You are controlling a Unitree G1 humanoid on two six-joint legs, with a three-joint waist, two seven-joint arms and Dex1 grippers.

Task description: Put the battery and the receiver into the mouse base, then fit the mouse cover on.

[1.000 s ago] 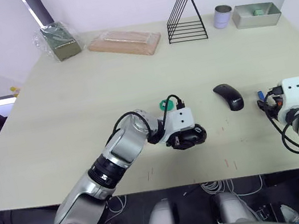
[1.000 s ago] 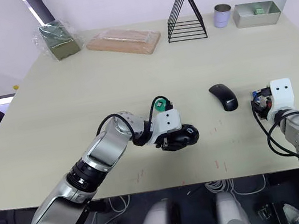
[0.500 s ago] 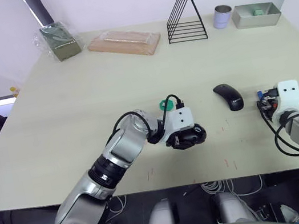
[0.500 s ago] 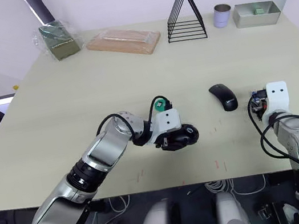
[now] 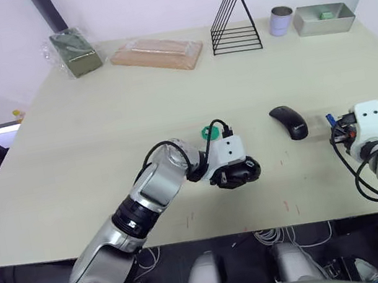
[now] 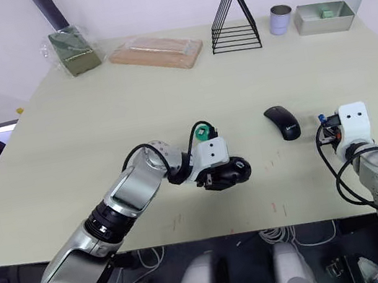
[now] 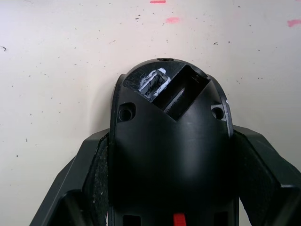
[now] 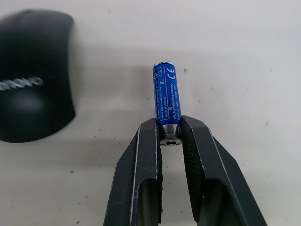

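Right end effector (image 8: 169, 136) pinching battery (image 8: 166, 101) endwise.

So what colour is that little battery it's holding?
Blue with white print, on the battery in the right gripper; clearest in the right wrist view.

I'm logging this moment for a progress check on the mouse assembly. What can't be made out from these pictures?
- Mouse base: its near end runs off the left wrist view's edge, between the left pincer pads.
- Battery: its gripped end is partly covered by the right pincer; in the head views it is too small to read.
- Receiver: whether it is fully seated in its slot cannot be told.
- Mouse cover: cut off by the right wrist view's edge.
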